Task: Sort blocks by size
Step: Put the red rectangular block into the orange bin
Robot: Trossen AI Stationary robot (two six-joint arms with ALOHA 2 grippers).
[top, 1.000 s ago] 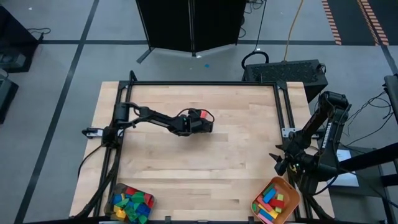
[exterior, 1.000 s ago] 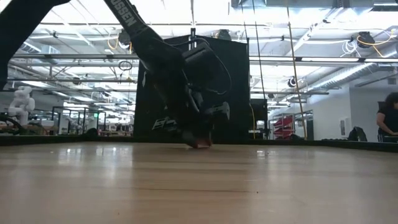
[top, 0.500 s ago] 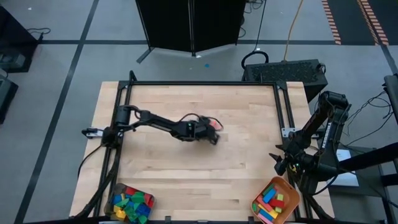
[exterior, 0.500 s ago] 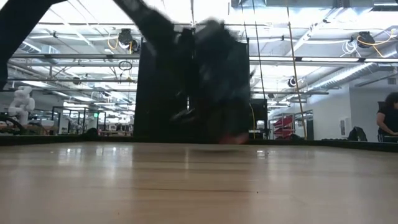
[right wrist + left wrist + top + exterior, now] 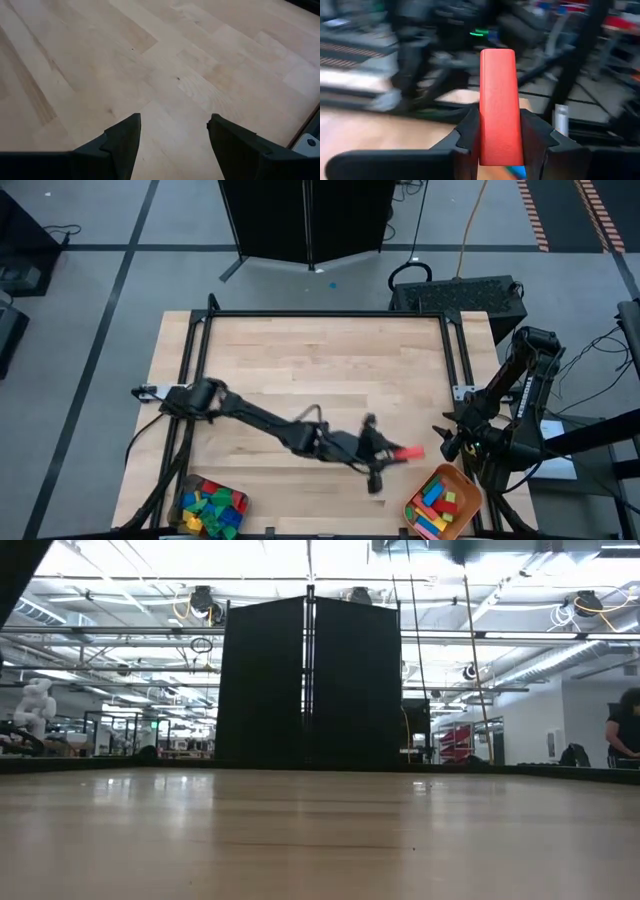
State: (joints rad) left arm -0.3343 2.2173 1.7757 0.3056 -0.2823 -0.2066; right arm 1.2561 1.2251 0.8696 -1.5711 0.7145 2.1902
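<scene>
Maple planks make up the table, bare but for two containers on its near edge. The left arm reaches across from the 9 o'clock side toward 5 o'clock, its left gripper pinching a long red block between both fingers; in the left wrist view the same block stands clamped upright, its free end jutting past the fingertips. The right arm waits folded off the table's 3 o'clock edge, and the right gripper hangs with its jaws spread over bare wood, holding nothing. At 5 o'clock an orange tray holds mostly long blocks; at 7 o'clock a second bin is heaped with short, squarish ones. The step in hand appears to be a carry: the long red block is being taken to the orange tray, which lies just beside the gripper. The next move likely calls for bringing the block over the tray's rim before spreading the fingers, so it drops among the long pieces.
</scene>
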